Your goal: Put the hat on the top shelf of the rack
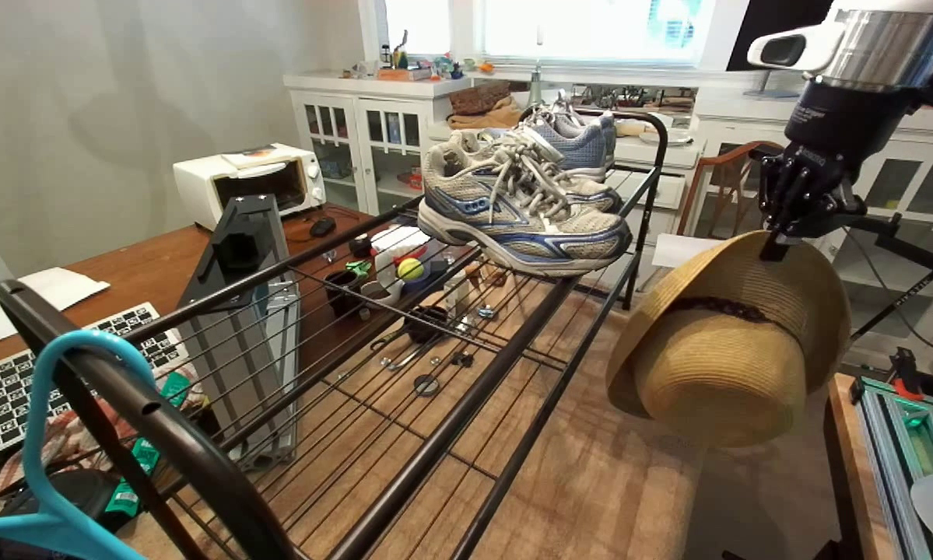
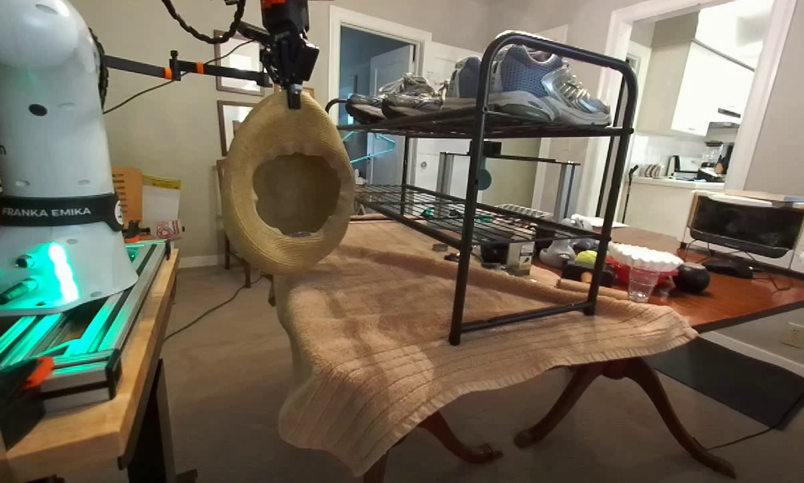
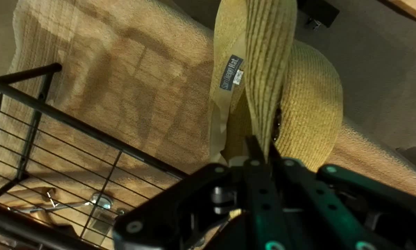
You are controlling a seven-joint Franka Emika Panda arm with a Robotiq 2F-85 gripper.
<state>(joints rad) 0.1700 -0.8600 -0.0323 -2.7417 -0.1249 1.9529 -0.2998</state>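
The tan straw hat [image 1: 719, 381] hangs brim-up in the air beside the rack, crown side shown here. Its hollow side shows in an exterior view [image 2: 294, 194]. In the wrist view the hat [image 3: 308, 100] is pinched at the brim. My gripper [image 1: 775, 245], also in an exterior view [image 2: 294, 99] and the wrist view [image 3: 263, 149], is shut on the brim. The top shelf [image 1: 453, 420], also in an exterior view [image 2: 562, 129], holds sneakers at one end; its other end shows bare rods. The hat hangs apart from the rack, mostly below top-shelf level.
Grey-blue sneakers [image 1: 520, 225] stand on the top shelf, also in an exterior view [image 2: 549, 84]. A lower wire tier [image 2: 442, 208] lies beneath. A blue hanger [image 1: 38, 435] hooks over the rack's end arch. A tan towel [image 2: 375, 349] covers the table under the rack.
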